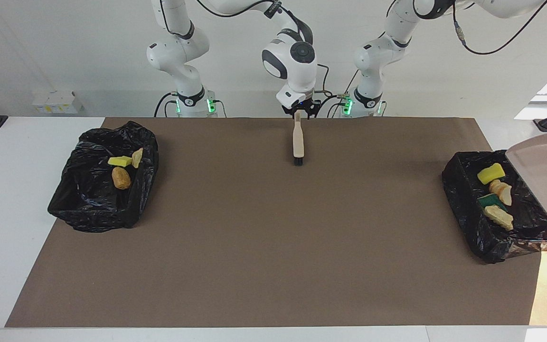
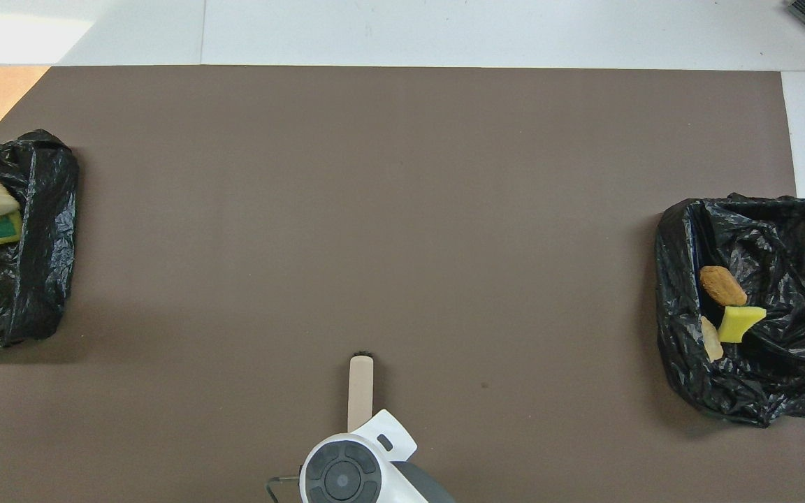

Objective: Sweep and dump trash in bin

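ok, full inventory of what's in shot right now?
bins: 2, black-bagged, one at each arm's end of the mat
trash: 7, yellow sponge pieces (one green-backed) and tan-orange chunks; 3 in the right arm's bin, 4 in the left arm's
dustpan: 1, pale, tipped up over the left arm's bin
brush: 1, beige handle, black bristles, lying on the mat's robot edge, midway between arms
mat: 1, brown, on the table
table: 1, white
right pincer: over the brush handle's end
left pincer: out of frame, carrying the dustpan
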